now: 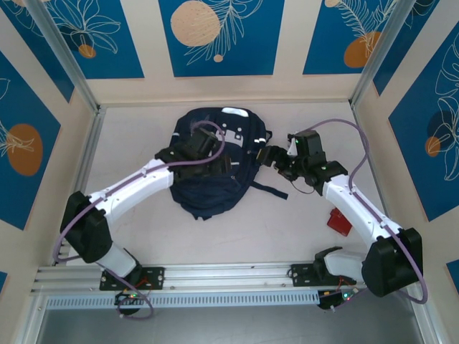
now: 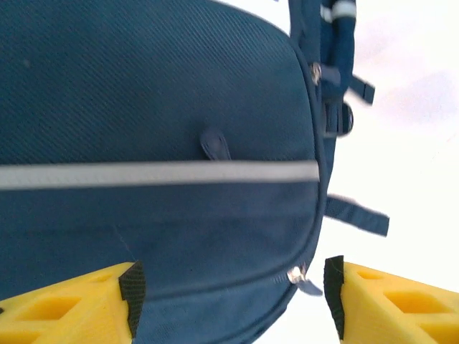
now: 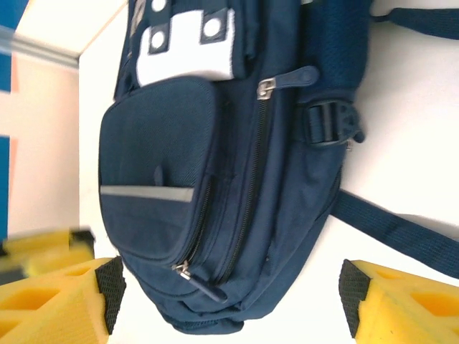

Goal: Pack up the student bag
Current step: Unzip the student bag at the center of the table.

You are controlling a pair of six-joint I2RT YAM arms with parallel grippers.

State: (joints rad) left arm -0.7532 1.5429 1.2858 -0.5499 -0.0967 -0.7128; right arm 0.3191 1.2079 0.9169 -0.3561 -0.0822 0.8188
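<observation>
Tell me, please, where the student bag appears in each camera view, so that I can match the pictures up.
Top view: the student bag lies in the centre of the picture, slightly left.
Left wrist view: the bag is seen close up, across the left and centre.
Right wrist view: the bag sits in the centre, its front showing.
Shared landmark: the grey stripe across the front pocket, in both wrist views.

Blocked mid-worktop (image 1: 251, 229) by the student bag (image 1: 211, 172), with a strap (image 1: 271, 188) trailing off its right side. Free between bag and near rail (image 1: 229, 274), and along the bag's left. Narrowed at right by a red object (image 1: 338, 221) beside the right arm. Crowded above the bag by the left end effector (image 2: 229, 297) and, at its right edge, the right end effector (image 3: 226, 297), jaws wide apart. Hemmed by walls (image 1: 43, 143) on three sides.
</observation>
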